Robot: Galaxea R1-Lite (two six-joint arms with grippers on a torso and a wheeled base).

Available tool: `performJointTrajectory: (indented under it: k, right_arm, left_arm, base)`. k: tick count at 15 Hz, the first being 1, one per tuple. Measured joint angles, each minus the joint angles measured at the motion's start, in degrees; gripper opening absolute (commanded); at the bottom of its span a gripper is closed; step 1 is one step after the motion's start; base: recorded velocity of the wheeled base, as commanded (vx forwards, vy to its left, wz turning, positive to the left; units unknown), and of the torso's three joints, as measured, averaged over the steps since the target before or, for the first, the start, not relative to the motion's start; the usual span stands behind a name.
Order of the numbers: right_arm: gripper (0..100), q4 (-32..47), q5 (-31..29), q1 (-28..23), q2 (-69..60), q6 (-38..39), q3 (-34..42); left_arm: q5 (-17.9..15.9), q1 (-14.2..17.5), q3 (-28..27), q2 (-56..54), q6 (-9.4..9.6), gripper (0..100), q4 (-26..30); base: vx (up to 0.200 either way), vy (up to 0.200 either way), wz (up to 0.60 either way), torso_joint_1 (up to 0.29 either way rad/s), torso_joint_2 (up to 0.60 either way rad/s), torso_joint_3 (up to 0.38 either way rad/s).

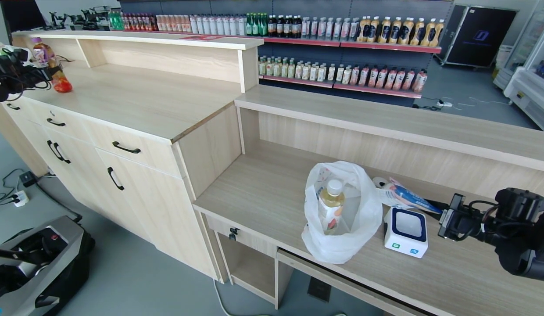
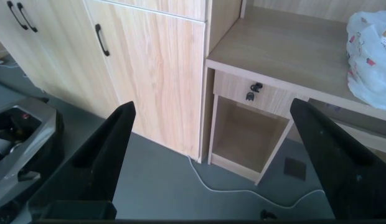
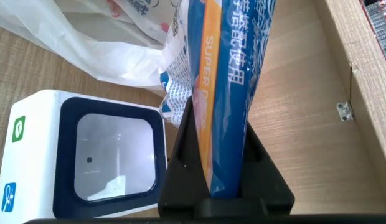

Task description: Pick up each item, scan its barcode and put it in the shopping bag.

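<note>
Packet (image 3: 225,87) is sitting clamped in your right gripper (image 3: 221,158): the two black fingers (image 3: 180,143) are pressing on either side of its blue, white and orange body, and it is sticking out past them, low over the desk (image 1: 263,188). From the head view the packet (image 1: 408,197) is pointing away from the right gripper (image 1: 443,215) toward the bag, passing just beyond the scanner's far side. Your left gripper (image 2: 213,107) is hanging with its jaws spread wide and nothing between them, over the grey floor in front of the cabinet doors (image 2: 162,68). The scanner (image 1: 406,230), a white box with a dark-framed window facing up, is resting around the middle of the desk's depth, just beside the packet; the right wrist view is showing the scanner (image 3: 87,155) close to the fingers. Next to it the bag (image 1: 342,210) is standing open on the desk, white and crumpled, and a bottle (image 1: 331,202) with a white cap is standing upright inside it. You are seeing the packet's far end reaching the bag (image 3: 87,37), though you cannot tell whether they are touching. Farther off to your left, a second bottle (image 1: 44,55) is standing on the high counter (image 1: 136,101). Beyond everything, shelves (image 1: 342,44) are carrying rows of drinks.
</note>
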Motion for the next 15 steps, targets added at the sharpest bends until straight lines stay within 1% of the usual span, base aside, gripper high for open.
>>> performJointTrajectory:
  k: [15]
  right_arm:
    - [0,-0.4,0.0,0.63,0.99,0.65,-0.85]
  left_arm:
    - [0.0,0.0,0.0,0.0,0.0,100,0.0]
  base:
    - [0.0,0.0,0.0,0.0,0.0,0.0]
